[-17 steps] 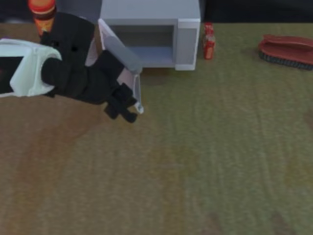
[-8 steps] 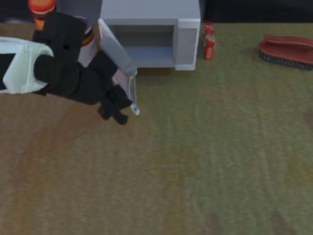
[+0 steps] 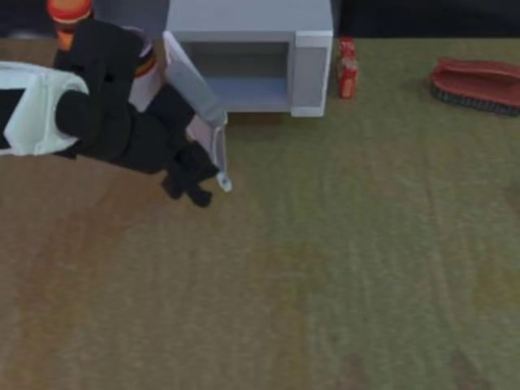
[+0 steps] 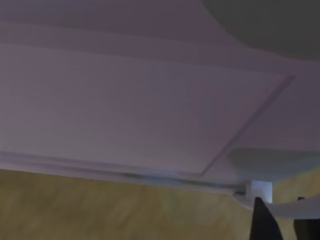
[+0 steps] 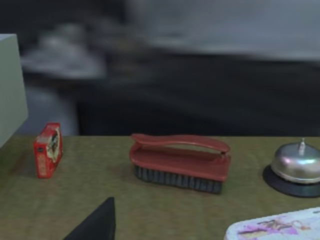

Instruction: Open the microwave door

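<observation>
You'll find the microwave point(image 3: 252, 53) at the table's point(image 3: 341, 268) far edge, around eleven o'clock from centre. The microwave door point(image 3: 197, 96) swings out from its left side toward five o'clock. The left gripper point(image 3: 197, 180) sits at the door's free end. Just at the microwave's three o'clock stands a small box point(image 3: 347, 67), and well beyond it, a brush point(image 3: 477, 84). A jar point(image 3: 68, 16) sits at the microwave's nine o'clock.

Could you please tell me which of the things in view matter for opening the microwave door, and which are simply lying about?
Part of the job:
microwave
microwave door, swung open
left gripper, at the door's handle edge

Just lying about:
red brush
small red box
bell
orange-capped bottle
</observation>
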Controlling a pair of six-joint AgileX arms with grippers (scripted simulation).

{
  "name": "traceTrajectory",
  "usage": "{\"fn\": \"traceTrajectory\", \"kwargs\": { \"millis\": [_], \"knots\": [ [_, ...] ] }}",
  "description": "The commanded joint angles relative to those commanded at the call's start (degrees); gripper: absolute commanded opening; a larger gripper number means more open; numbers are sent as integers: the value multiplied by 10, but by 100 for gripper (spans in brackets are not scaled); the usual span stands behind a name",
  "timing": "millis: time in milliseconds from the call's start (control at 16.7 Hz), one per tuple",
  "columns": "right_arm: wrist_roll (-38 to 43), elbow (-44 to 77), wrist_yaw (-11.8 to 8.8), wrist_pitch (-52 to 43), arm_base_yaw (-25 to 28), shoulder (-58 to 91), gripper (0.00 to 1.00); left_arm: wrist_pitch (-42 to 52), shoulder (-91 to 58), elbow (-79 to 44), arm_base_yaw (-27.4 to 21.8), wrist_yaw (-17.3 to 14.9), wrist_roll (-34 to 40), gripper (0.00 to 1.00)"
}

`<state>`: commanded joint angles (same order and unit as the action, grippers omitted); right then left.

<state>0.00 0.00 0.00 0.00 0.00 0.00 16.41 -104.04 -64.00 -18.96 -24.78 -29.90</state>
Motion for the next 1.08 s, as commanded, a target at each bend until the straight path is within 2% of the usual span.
{"fn": "traceTrajectory", "kwargs": {
  "millis": [1080],
  "knots": [
    [0, 0, 0, 0, 0, 0, 100, 5, -1, 2, 0, -6, -5, 0]
  ]
}}
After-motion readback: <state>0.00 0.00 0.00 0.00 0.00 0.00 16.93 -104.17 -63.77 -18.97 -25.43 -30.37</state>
